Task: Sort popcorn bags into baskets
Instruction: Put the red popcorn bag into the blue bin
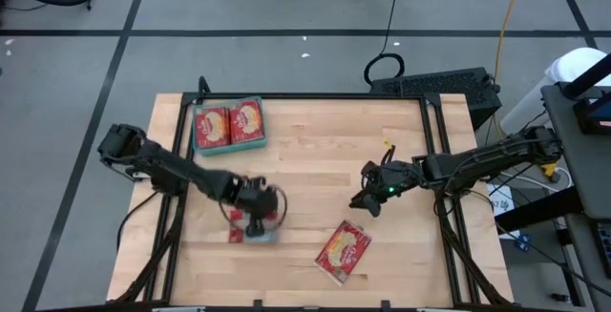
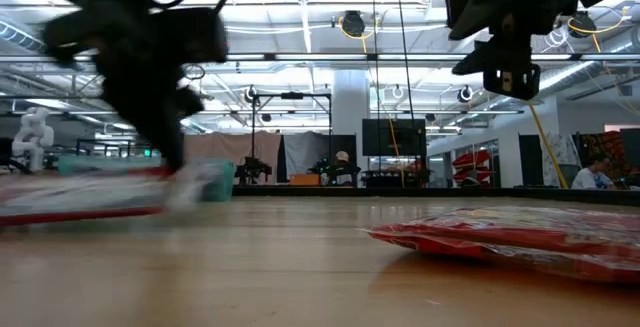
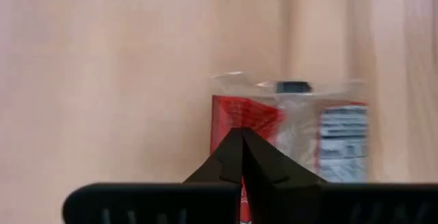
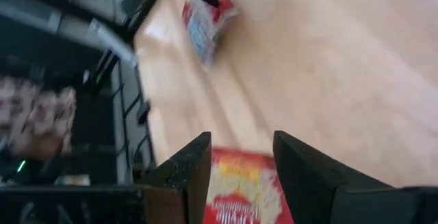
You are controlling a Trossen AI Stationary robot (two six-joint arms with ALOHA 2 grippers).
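Two popcorn bags (image 1: 230, 126) fill the basket (image 1: 260, 143) — print unreadable — left claw (image 3: 241, 157) shut above a label-up bag (image 3: 321, 138), right claw (image 4: 241, 161) spread.

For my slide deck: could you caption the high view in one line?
Left hand shut above a popcorn bag; right hand open above another bag; two bags fill the teal basket.

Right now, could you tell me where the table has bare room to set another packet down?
Bare wood spans the middle, between the teal basket and the right gripper, and the far right corner. It is crowded near the front: the left gripper over one popcorn bag, another bag beside it.
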